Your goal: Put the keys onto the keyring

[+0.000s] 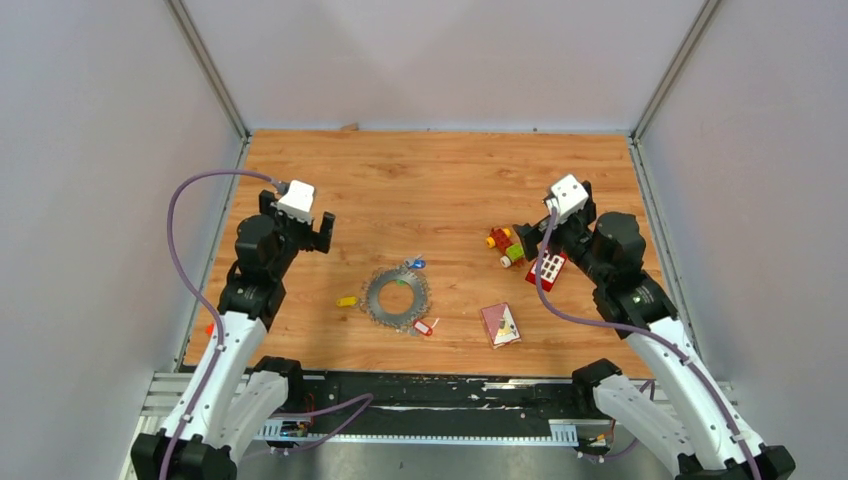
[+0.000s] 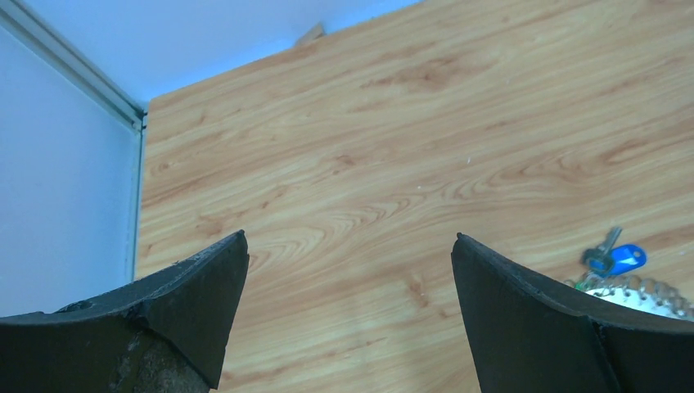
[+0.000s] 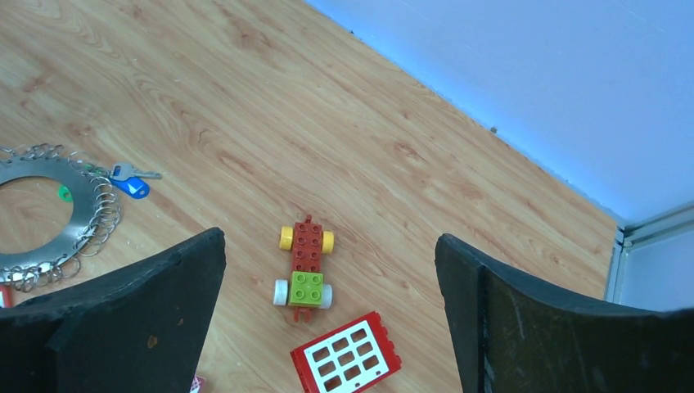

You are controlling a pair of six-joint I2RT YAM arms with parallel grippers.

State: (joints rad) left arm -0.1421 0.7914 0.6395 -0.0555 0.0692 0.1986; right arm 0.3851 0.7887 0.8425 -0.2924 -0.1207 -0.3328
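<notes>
The keyring [image 1: 397, 297] lies flat on the wooden table near the middle, a silver ring fringed with small wire loops. Three keys lie loose round it: a blue-tagged one [image 1: 416, 263] at its far side, a yellow one [image 1: 346, 300] to its left, a red one [image 1: 424, 326] at its near right. My left gripper [image 1: 298, 228] hangs open above bare wood, left of the ring and beyond it. In the left wrist view the blue key [image 2: 615, 258] and the ring's edge [image 2: 646, 291] show at the lower right. My right gripper [image 3: 329, 236] is open and empty, well right of the keyring [image 3: 82, 221].
A yellow-red-green toy car [image 3: 307, 270] and a red block with a white grid [image 3: 345, 354] lie under the right gripper. A pink card [image 1: 500, 324] lies near the front, right of the ring. White walls close in the table on three sides.
</notes>
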